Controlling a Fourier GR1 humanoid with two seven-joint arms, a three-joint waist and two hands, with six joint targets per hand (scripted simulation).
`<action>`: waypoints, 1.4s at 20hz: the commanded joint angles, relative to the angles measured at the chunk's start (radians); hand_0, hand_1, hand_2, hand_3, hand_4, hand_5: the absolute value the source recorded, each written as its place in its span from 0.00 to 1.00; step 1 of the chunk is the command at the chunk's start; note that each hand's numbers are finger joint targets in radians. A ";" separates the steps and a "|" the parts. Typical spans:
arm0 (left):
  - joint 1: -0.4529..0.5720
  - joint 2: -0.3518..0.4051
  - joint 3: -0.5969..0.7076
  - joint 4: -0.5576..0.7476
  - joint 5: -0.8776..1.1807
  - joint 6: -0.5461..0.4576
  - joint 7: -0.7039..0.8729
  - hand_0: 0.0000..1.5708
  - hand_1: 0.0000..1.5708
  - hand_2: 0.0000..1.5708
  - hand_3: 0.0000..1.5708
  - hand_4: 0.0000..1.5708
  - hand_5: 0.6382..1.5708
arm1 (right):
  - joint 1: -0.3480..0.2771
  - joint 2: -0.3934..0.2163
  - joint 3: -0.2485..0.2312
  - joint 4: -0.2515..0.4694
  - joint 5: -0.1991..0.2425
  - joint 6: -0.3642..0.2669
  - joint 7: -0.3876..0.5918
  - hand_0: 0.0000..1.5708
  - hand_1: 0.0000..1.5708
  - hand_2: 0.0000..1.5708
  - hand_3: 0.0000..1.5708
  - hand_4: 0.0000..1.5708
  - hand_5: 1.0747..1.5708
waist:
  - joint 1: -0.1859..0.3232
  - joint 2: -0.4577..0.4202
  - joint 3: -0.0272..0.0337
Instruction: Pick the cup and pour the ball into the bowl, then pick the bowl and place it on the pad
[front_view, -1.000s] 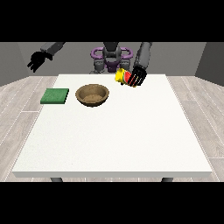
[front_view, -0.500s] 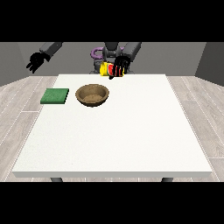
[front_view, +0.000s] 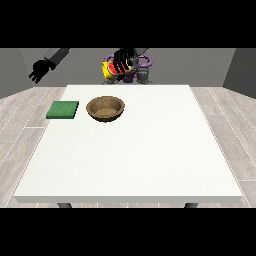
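Above the bowl (front_view: 105, 108), cup (front_view: 111, 68) half hidden by robot hand (front_view: 121, 61)

A large white table (front_view: 150, 150) is standing on a pale plank floor (front_view: 20, 115), carrying two things near its far left corner — a brown wooden bowl (front_view: 105, 108) sitting upright and a flat green pad (front_view: 62, 110) lying just beside it, apart, nearer the left edge.

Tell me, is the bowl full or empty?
Empty. The brown bowl on the table shows only its bare inside; no ball lies in it. The cup is held above and behind it.
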 joint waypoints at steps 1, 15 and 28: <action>-0.079 -0.003 -0.085 -0.061 -0.075 -0.146 0.030 1.00 1.00 1.00 1.00 0.60 1.00 | 0.013 -0.021 -0.021 0.052 0.003 0.012 -0.072 0.00 0.00 0.00 0.18 0.37 0.99 | 0.051 0.018 -0.0002; 0.319 0.095 0.018 -0.316 0.046 0.107 -0.077 1.00 1.00 1.00 1.00 0.70 0.99 | 0.036 -0.062 -0.049 0.061 -0.018 -0.035 -0.045 0.00 0.00 0.00 0.13 0.41 1.00 | 0.189 -0.012 -0.0065; 0.635 -0.003 0.192 -0.682 0.808 0.396 -0.440 0.00 0.00 0.00 0.00 0.50 0.98 | -0.193 0.128 0.021 -0.109 -0.009 -0.192 -0.027 0.00 0.00 0.00 0.00 0.38 1.00 | 0.166 0.295 -0.0173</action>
